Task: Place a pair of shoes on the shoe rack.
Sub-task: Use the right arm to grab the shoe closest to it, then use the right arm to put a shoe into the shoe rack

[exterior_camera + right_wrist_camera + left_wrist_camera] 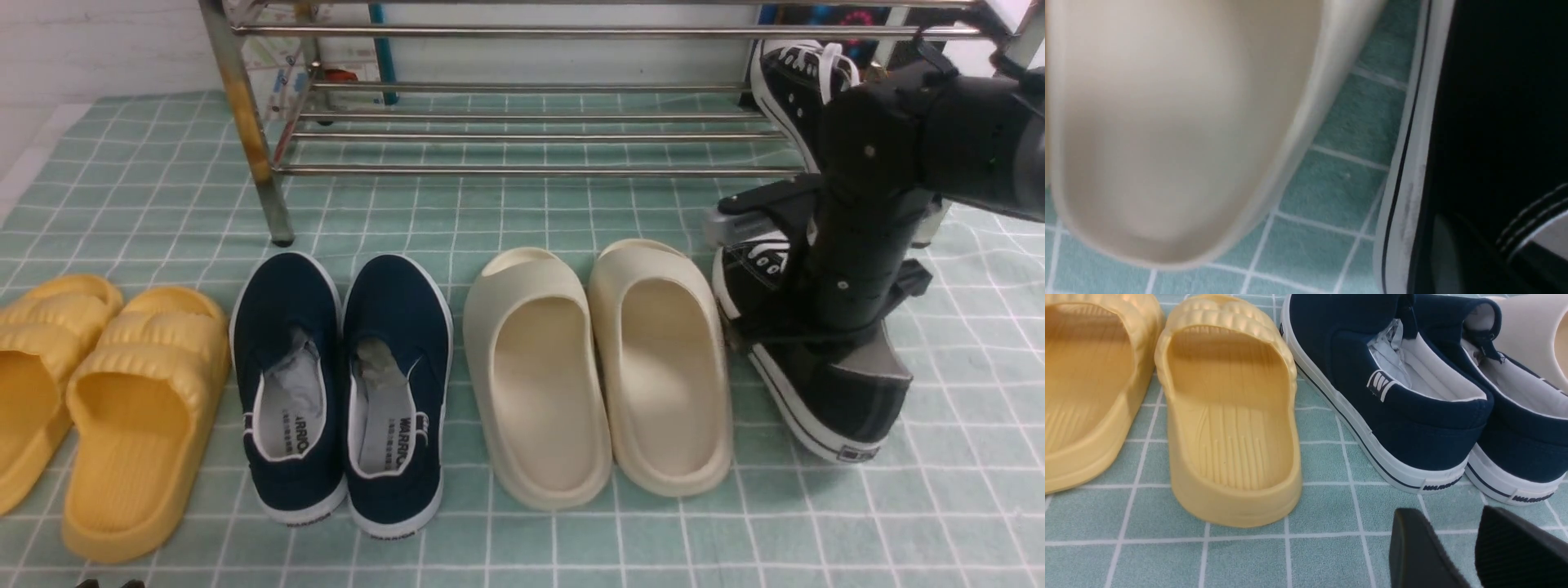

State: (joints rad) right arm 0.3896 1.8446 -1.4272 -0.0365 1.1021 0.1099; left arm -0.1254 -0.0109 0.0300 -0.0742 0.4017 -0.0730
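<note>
One black sneaker (796, 86) with white laces lies on the right end of the silver shoe rack (522, 171). The other black sneaker (833, 392) stands on the green checked mat at the right, heel toward me. My right gripper (804, 327) is down at this sneaker's opening. In the right wrist view its fingers (1441, 253) sit on either side of the sneaker's side wall (1486, 122); the grip is too dark to judge. My left gripper (1447, 512) is open and empty, low over the mat behind the navy slip-ons.
On the mat stand yellow slides (122, 408), navy slip-ons (343, 384) and cream slides (596, 367), the right slide close beside the floor sneaker. The rack's left leg (245, 106) has yellowish stains. The slip-ons (1412, 396) and yellow slides (1229, 416) fill the left wrist view.
</note>
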